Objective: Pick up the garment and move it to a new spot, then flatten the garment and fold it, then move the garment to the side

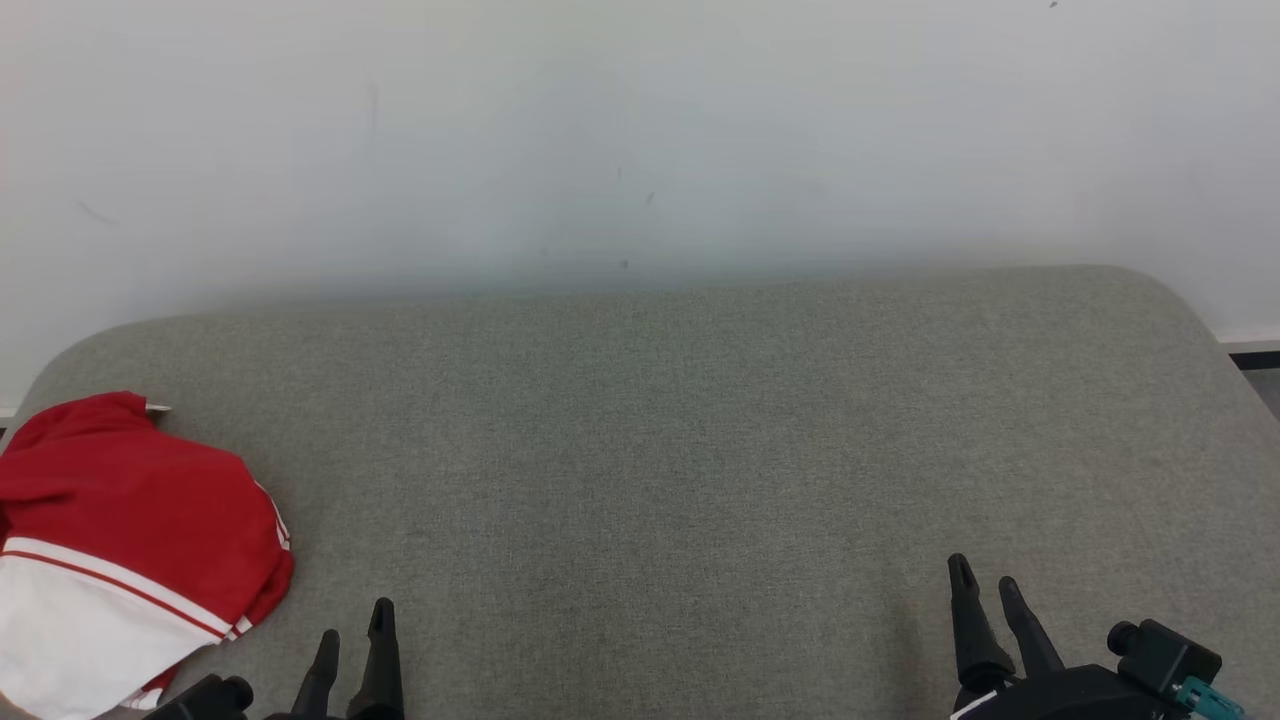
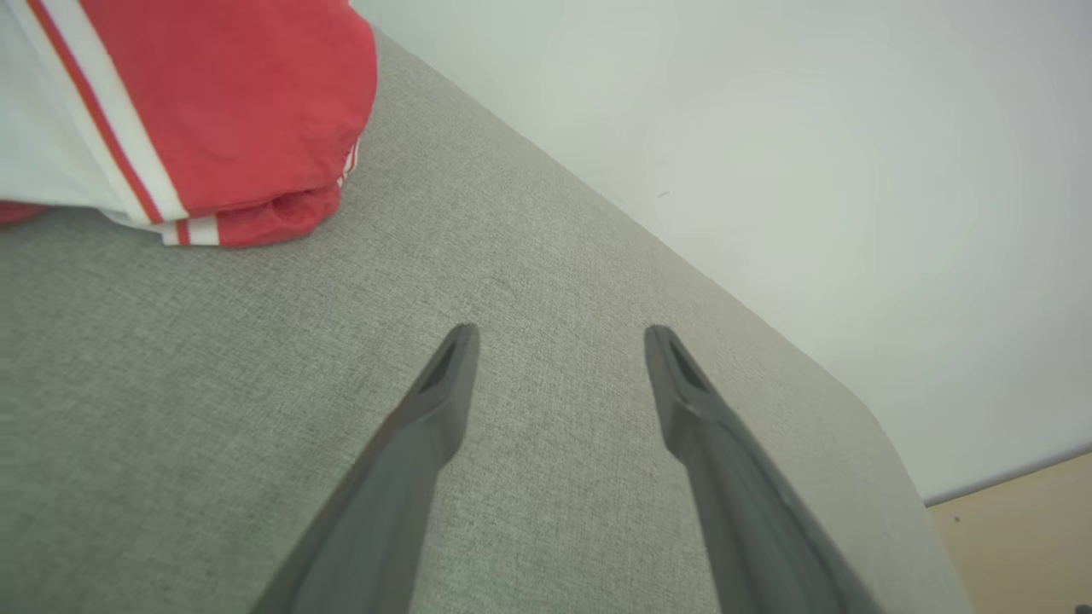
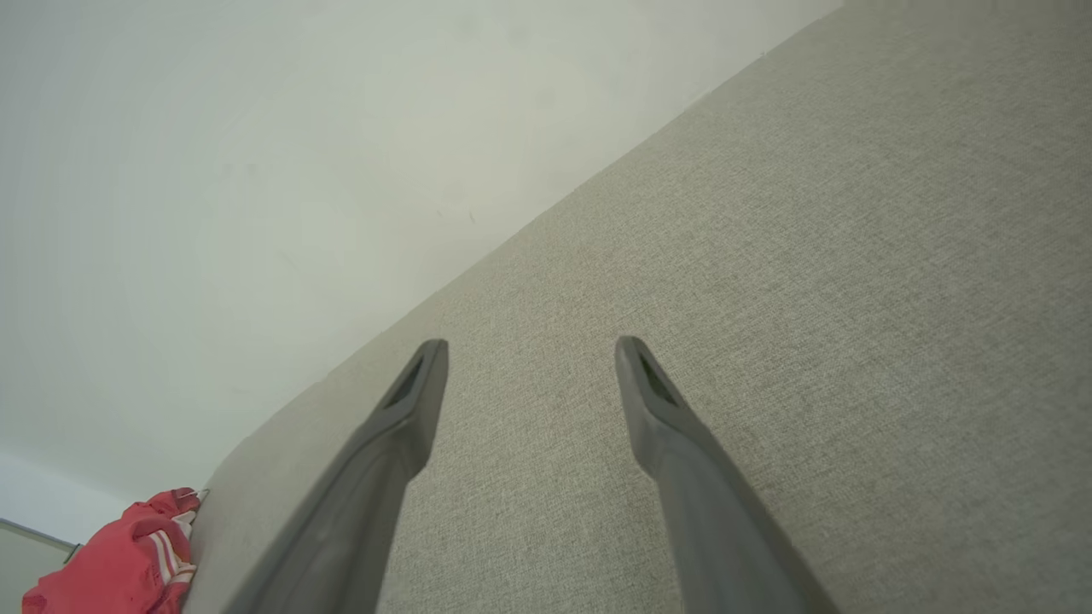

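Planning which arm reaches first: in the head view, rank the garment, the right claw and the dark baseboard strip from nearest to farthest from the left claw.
From the left claw:
1. Garment, just to its left.
2. Right claw, across at the lower right.
3. Baseboard strip, far right at the back.

A grey-green fabric surface (image 1: 700,450) with rounded corners is standing before a plain white wall (image 1: 640,130) bearing faint scuffs. Soft, even light is falling across both; tan floor (image 2: 1015,546) is showing beyond one corner.
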Motion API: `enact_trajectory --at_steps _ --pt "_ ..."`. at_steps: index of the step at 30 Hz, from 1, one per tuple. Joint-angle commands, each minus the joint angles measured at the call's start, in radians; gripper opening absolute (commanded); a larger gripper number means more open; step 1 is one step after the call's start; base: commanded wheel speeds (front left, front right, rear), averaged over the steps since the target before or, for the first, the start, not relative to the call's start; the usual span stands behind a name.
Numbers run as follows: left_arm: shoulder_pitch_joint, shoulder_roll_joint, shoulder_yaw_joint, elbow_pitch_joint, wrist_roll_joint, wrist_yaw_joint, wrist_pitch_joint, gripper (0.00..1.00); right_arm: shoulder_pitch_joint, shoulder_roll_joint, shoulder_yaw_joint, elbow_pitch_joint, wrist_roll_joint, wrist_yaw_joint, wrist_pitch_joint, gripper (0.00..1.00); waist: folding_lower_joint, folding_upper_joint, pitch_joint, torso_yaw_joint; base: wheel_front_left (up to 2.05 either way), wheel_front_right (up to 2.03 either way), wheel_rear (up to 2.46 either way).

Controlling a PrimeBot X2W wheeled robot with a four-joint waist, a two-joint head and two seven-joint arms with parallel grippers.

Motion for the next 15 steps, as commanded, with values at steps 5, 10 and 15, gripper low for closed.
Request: enact_trajectory --at_steps 5,10,15 --pt "0.002 0.009 -0.007 -0.017 0.087 0.014 -0.021 1.0 -0.021 -0.004 0.009 0.001 -0.078 -0.001 -0.021 1.0 0.0 0.0 -0.003 0.0 0.0 0.0 0.0" --pt "0.008 0.01 -0.013 -0.021 0.153 0.021 -0.035 1.0 -0.023 -0.004 0.017 0.014 -0.141 -0.001 -0.035 1.0 0.0 0.0 -0.005 -0.001 0.0 0.0 0.0" --pt "0.01 0.011 -0.018 -0.028 0.216 0.03 -0.048 1.0 -0.022 -0.004 0.025 0.02 -0.201 -0.001 -0.048 1.0 0.0 0.0 -0.008 -0.003 0.0 0.0 0.0"
